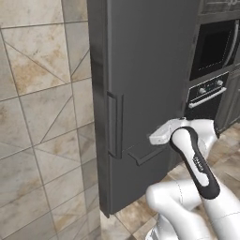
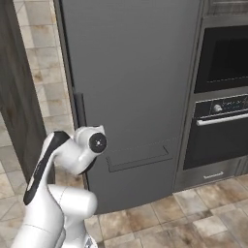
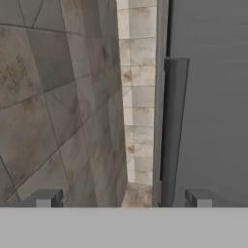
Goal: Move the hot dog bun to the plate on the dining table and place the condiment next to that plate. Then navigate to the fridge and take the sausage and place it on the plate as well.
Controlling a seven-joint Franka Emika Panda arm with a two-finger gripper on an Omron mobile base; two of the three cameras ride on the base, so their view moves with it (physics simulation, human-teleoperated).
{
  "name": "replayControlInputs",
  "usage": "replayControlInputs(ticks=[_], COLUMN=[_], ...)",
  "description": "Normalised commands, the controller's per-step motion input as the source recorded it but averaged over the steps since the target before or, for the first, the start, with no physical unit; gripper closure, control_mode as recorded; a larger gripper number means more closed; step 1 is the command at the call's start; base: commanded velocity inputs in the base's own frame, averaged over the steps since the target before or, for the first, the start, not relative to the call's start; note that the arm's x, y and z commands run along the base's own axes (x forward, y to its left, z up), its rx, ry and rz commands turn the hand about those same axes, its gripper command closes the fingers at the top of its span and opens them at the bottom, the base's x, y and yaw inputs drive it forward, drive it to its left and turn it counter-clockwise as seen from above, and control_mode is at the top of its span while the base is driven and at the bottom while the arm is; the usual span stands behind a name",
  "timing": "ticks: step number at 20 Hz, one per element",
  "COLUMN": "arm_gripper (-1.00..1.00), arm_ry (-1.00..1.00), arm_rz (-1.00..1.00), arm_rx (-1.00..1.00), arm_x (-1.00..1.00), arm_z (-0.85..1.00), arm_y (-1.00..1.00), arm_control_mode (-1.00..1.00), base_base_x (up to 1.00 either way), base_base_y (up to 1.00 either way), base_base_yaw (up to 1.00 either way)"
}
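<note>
The fridge (image 1: 150,84) (image 2: 135,82) is a tall dark grey slab with its door shut. A vertical bar handle (image 1: 115,124) (image 2: 80,110) (image 3: 173,131) runs along the door's left edge. In the hand view my gripper (image 3: 122,198) is open and holds nothing. Its two fingertips (image 3: 46,197) stand wide apart, and the handle rises just left of the right tip. My white hand (image 1: 163,133) sits close in front of the door, at the height of the handle's upper end. The hot dog bun, plate, dining table, condiment and sausage are out of view.
A black wall oven (image 1: 213,70) (image 2: 223,101) with knobs stands right of the fridge. A tan tiled wall (image 1: 37,117) (image 3: 48,97) lies to the fridge's left. A dark wood panel (image 2: 17,97) stands further left. Tiled floor (image 2: 193,213) lies below.
</note>
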Motion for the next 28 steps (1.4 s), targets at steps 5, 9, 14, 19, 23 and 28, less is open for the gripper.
replayControlInputs(ticks=[5, 9, 14, 19, 23, 28], arm_gripper=[-1.00, -1.00, -1.00, -1.00, -1.00, -1.00], arm_ry=[-0.03, -0.02, -0.02, -0.02, -0.02, -0.05], arm_rz=[-0.01, -0.05, -0.03, -0.02, -0.01, -0.02], arm_rx=[0.01, 0.00, 0.00, 0.00, 0.00, 0.00], arm_x=[0.56, 0.54, 0.51, 0.52, 0.53, 0.44], arm_z=[0.00, 0.00, 0.00, -0.02, -0.02, -0.05], arm_y=[0.11, 0.09, 0.00, 0.00, 0.00, 0.00], arm_control_mode=[-1.00, -1.00, -1.00, -1.00, -1.00, -1.00], base_base_x=[0.00, 0.00, 0.00, 0.00, 0.00, 0.00], base_base_y=[0.00, 0.00, 0.00, 0.00, 0.00, 0.00], base_base_yaw=[0.00, 0.00, 0.00, 0.00, 0.00, 0.00])
